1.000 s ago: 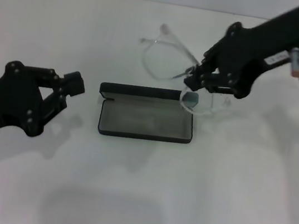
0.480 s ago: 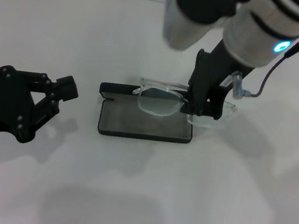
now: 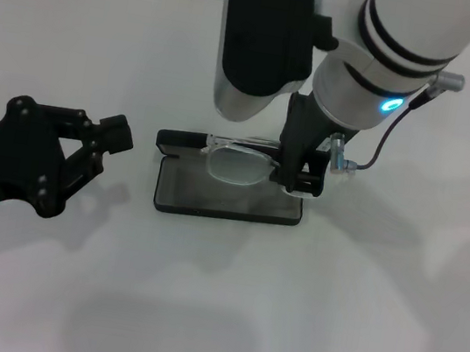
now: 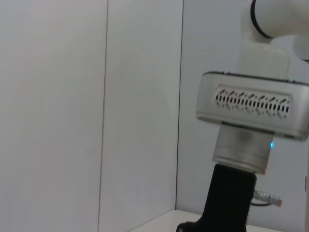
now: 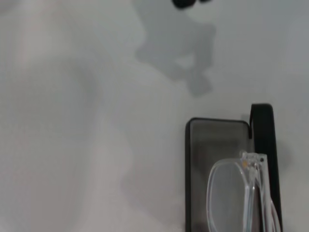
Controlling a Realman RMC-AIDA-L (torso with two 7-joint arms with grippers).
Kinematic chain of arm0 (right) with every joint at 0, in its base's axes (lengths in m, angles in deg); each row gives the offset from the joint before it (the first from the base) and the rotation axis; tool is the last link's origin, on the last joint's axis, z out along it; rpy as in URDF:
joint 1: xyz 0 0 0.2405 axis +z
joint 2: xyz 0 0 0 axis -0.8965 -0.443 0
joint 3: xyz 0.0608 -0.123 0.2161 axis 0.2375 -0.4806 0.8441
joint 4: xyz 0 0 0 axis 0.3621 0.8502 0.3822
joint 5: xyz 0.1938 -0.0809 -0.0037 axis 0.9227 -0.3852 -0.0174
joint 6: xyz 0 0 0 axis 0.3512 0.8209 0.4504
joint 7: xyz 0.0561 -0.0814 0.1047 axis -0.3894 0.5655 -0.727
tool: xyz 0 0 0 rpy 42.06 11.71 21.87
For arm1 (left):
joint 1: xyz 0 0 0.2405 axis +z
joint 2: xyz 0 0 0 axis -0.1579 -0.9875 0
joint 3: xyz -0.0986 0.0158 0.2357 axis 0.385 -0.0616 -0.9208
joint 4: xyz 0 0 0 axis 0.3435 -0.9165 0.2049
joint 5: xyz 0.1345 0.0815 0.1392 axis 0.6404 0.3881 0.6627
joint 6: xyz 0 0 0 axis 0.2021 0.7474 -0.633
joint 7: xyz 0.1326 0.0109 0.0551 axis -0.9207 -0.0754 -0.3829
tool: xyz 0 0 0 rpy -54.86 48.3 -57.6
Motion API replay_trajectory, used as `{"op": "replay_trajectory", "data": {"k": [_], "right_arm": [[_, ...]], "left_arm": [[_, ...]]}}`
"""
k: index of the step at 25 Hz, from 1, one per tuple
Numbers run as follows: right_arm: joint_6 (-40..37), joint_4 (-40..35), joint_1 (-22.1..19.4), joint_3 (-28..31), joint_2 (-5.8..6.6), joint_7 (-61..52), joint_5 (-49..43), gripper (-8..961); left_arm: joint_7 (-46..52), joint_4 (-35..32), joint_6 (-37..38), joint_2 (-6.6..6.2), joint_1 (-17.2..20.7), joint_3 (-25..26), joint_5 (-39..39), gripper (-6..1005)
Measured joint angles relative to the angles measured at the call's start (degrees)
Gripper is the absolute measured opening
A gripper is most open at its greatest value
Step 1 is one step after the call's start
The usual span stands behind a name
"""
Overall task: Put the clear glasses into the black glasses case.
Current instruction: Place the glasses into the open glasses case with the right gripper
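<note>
Now the right gripper, jaws clamped on the clear plastic wraparound glasses, holds them over the open black hard case's twelve-o'clock edge; lowering comes next. Left gripper waits at nine o'clock, jaws narrow.

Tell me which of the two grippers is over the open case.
The right gripper, holding the clear glasses above the black glasses case; the left gripper waits aside.
</note>
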Motion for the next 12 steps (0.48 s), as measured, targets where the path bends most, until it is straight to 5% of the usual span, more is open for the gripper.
{"op": "replay_trajectory", "data": {"k": [12], "right_arm": [[7.7,1.2,-2.5,-6.8,0.0,-3.3,-0.6,80]], "left_arm": [[0.0,1.9,-0.2,0.22,-1.5,1.5,1.5,58]]}}
